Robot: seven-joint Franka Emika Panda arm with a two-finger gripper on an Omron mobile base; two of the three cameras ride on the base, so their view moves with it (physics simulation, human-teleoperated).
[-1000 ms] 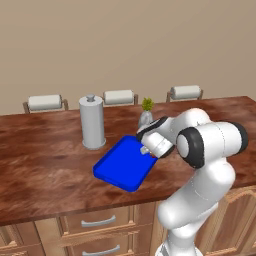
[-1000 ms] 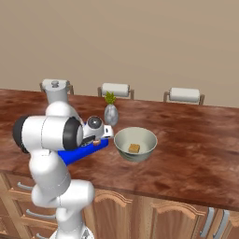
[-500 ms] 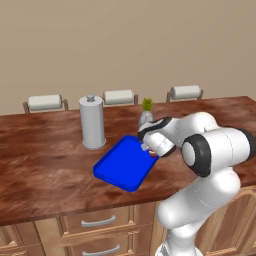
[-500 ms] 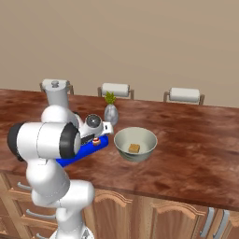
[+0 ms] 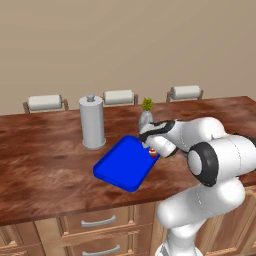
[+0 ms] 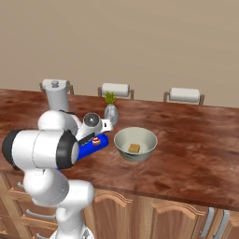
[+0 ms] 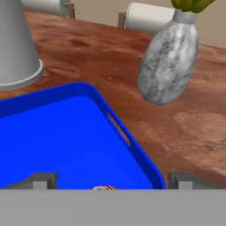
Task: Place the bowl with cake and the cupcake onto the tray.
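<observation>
I count one tray (image 5: 122, 164), one cupcake (image 6: 96, 140), one bowl with cake (image 6: 135, 144), one grey vase (image 7: 169, 61) with a green plant, one tall grey canister (image 5: 92, 122), and three padded stool backs behind the far edge of the counter (image 5: 45, 160). My gripper (image 7: 112, 182) stands wide open, holding nothing — both fingertips (image 7: 40, 180) rise well apart at the bottom of the hand view, with the cupcake's white top just showing between them, down on the blue tray floor. The tray's handle slot lies ahead of me on the rim nearest the vase, and the vase stands just beyond that rim, off the tray. The canister sits ahead and to the other side, past the tray's far rim. Most of the tray floor ahead of me is bare blue. The bowl sits on the wood beside my hand, apart from the tray, a brown piece of cake inside. The counter is dark reddish wood over drawers and cabinet doors; a plain beige wall stands behind.
</observation>
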